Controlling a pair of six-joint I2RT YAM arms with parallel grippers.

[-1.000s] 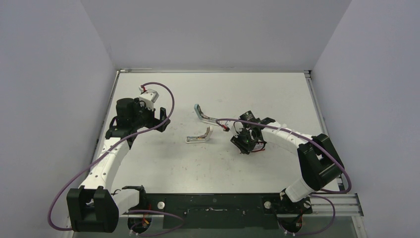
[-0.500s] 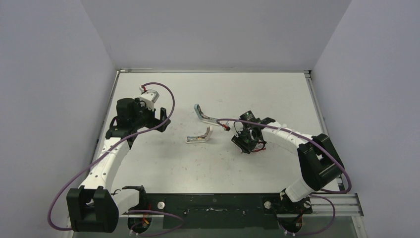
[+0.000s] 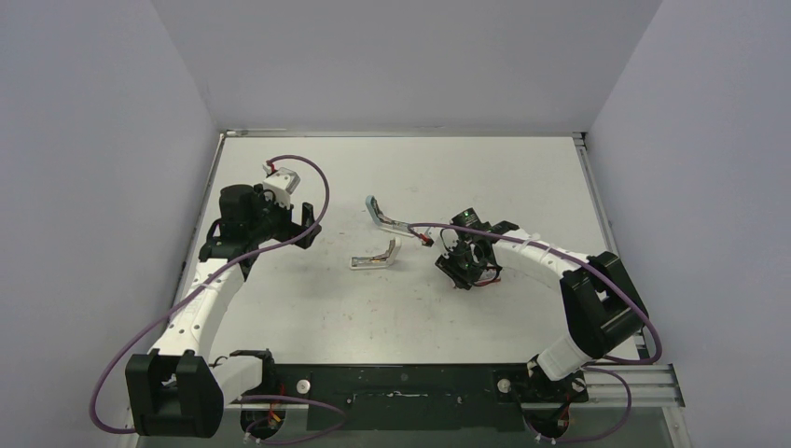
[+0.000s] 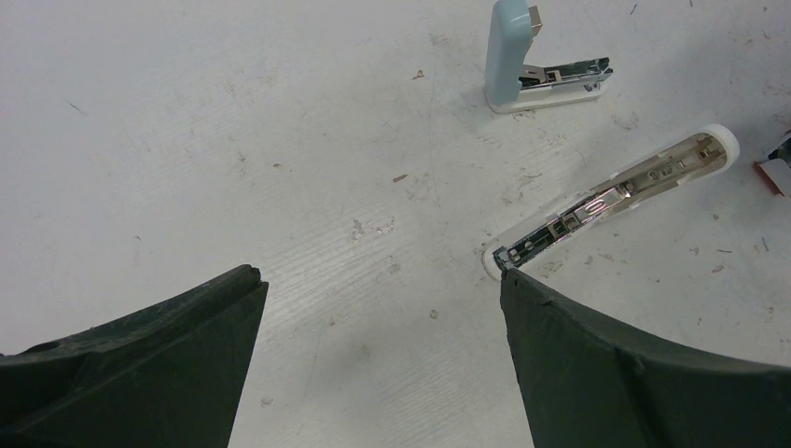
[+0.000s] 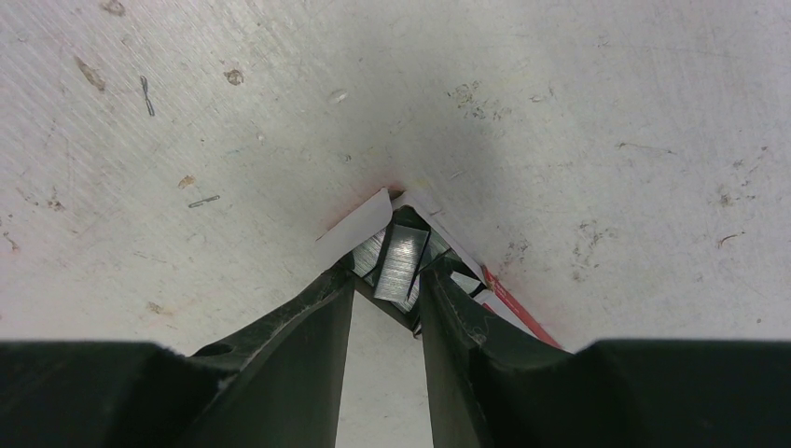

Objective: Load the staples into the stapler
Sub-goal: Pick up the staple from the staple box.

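**Staples Not Yet Out of the Box; Loading Barely Begun**

The task stood at its opening step. The right gripper (image 5: 387, 278) had its jaws drawn in narrow on either side of the staples (image 5: 399, 254), a silvery strip lying in the torn-open red-and-white cardboard box (image 5: 357, 224). The fingertips sat just beside the strip. Whether they truly pinched it or only flanked it could not be told. The box rested on the table (image 3: 466, 177), and nothing had been lifted clear of it.

Two staplers lay near the table's middle, both hinged open with their metal channels bared. The white stapler (image 4: 616, 191) lay at about 9 o'clock from the box. The light-blue stapler (image 4: 510, 47) sat just beyond it, at 12 o'clock from the white one. No strip showed in either channel as far as the views allowed, and which of the two was meant to receive the staples was not evident.

The left gripper (image 4: 378, 278) hung with its jaws spread wide, holding nothing, at 9 o'clock from the staplers and well apart from them.

By this reading the opening of a stapler was done. Left to do were lifting a strip, carrying it over, seating it in a channel and closing the stapler.
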